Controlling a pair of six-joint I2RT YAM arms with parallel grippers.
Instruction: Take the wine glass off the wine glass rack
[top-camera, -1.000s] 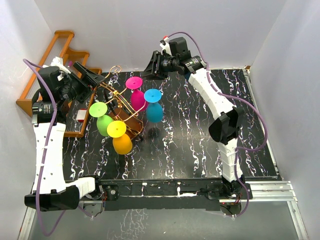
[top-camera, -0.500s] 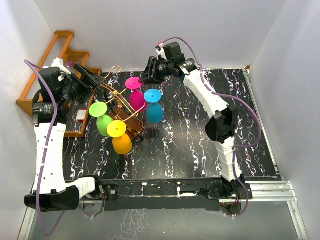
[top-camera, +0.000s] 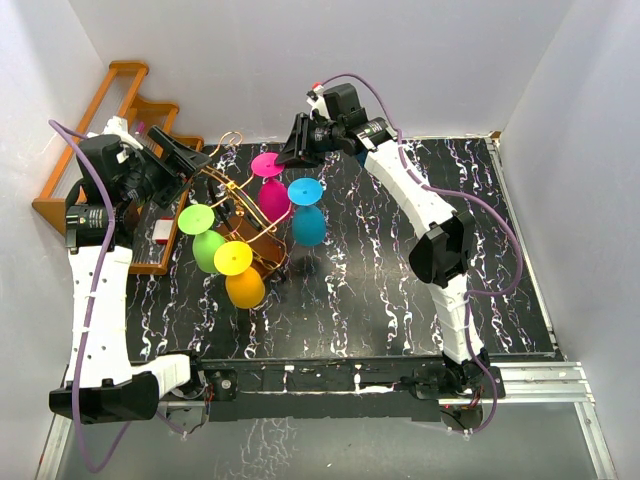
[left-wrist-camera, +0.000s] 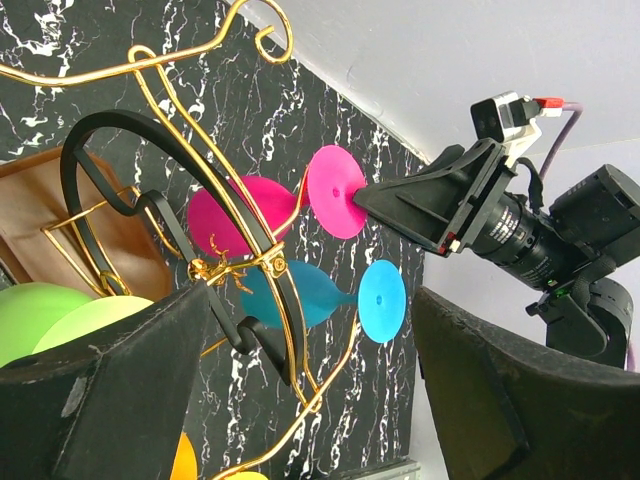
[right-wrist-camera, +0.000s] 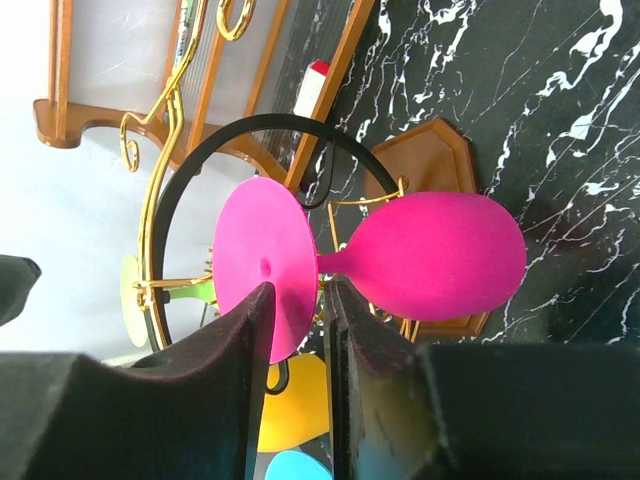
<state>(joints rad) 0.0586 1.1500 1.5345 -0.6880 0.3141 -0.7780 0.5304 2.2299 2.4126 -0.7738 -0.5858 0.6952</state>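
The wine glass rack (top-camera: 236, 190) is gold wire on a brown wooden base (right-wrist-camera: 432, 148). Several coloured glasses hang on it with their feet outward. The pink wine glass (top-camera: 274, 196) hangs at the back, and its bowl (right-wrist-camera: 430, 255) and round foot (right-wrist-camera: 262, 262) fill the right wrist view. My right gripper (top-camera: 291, 153) (right-wrist-camera: 300, 292) stands astride the rim of that foot, one finger on its face and one on the stem side, with a narrow gap still showing. My left gripper (top-camera: 185, 155) (left-wrist-camera: 310, 330) is open wide at the rack's left side, holding nothing.
A blue glass (top-camera: 309, 224), a green glass (top-camera: 205, 243) and a yellow-footed orange glass (top-camera: 241, 280) also hang on the rack. An orange-brown stepped shelf (top-camera: 112, 110) stands at the back left, behind the left arm. White walls enclose the black marbled table (top-camera: 400, 290).
My right gripper has moved left up to the pink glass's foot and its jaws have narrowed around it. The left arm and the glasses have not moved.
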